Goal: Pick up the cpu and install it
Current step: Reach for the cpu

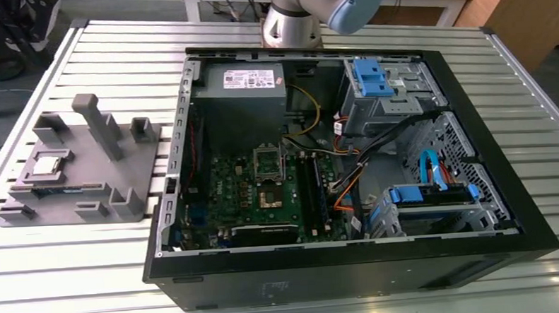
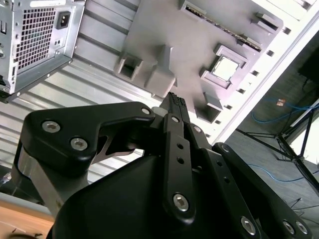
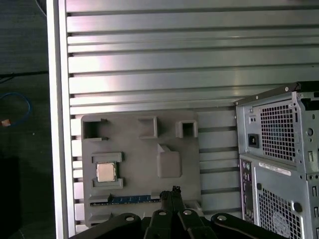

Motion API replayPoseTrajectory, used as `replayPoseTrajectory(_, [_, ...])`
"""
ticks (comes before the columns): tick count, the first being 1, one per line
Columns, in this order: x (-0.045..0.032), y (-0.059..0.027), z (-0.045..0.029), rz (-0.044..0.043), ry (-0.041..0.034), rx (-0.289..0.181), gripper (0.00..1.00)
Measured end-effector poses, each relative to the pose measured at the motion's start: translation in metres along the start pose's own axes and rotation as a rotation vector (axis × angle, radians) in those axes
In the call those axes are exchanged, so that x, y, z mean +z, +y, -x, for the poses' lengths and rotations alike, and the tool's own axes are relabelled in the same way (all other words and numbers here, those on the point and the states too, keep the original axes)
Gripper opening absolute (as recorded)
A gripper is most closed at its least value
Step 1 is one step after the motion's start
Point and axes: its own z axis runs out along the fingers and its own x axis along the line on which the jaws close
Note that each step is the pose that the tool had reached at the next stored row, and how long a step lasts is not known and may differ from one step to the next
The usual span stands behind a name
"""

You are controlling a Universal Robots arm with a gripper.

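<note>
My tool [image 3: 173, 190] was pressed together and empty, over the grey holder [image 3: 139, 164]. The cpu [image 3: 106, 172] lay in its pocket there, at the exterior view's left of the computer case [image 1: 360, 273]. I judged it light, stiff and fragile (take it by the edges).

We see the black gripper [image 2: 174, 101] up close, its two fingers pressed together with nothing between them. Past its tip a grey holder [image 2: 164, 35] lies on the table of metal slats [image 2: 99, 50]. The small, shiny cpu [image 2: 226, 68] sits in a square pocket of the holder, apart from the gripper. A computer case [image 2: 35, 40] stands on the table too.
</note>
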Motion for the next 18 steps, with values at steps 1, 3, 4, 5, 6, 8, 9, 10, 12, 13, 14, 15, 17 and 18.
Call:
replayPoseTrajectory(1, [0.0000, -0.0002, -0.0027, 0.0001, -0.0002, 0.000, 0.11])
replayPoseTrajectory(3, [0.0000, -0.0006, -0.0081, 0.0002, -0.0008, 0.000, 0.11])
replayPoseTrajectory(4, [-0.0001, -0.0009, -0.0110, 0.0001, -0.0008, 0.000, 0.11])
replayPoseTrajectory(5, [-0.0001, -0.0011, -0.0139, 0.0002, -0.0011, 0.000, 0.11])
replayPoseTrajectory(6, [-0.0002, -0.0012, -0.0167, 0.0001, -0.0012, 0.000, 0.11])
replayPoseTrajectory(8, [-0.0001, -0.0016, -0.0217, 0.0001, -0.0015, 0.000, 0.11])
replayPoseTrajectory(9, [-0.0001, -0.0018, -0.0235, 0.0002, -0.0016, 0.000, 0.11])
replayPoseTrajectory(10, [0.0000, -0.0019, -0.0253, 0.0002, -0.0017, 0.000, 0.11])
replayPoseTrajectory(12, [0.0003, -0.0022, -0.0286, 0.0001, -0.0016, 0.000, 0.11])
replayPoseTrajectory(13, [0.0006, -0.0023, -0.0302, 0.0002, -0.0017, 0.000, 0.11])
replayPoseTrajectory(14, [0.0010, -0.0025, -0.0318, 0.0002, -0.0017, 0.000, 0.11])
replayPoseTrajectory(15, [0.0013, -0.0028, -0.0332, 0.0001, -0.0016, 0.000, 0.11])
replayPoseTrajectory(17, [0.0023, -0.0036, -0.0351, 0.0001, -0.0016, 0.000, 0.11])
replayPoseTrajectory(18, [0.0030, -0.0040, -0.0356, 0.0002, -0.0017, 0.000, 0.11])
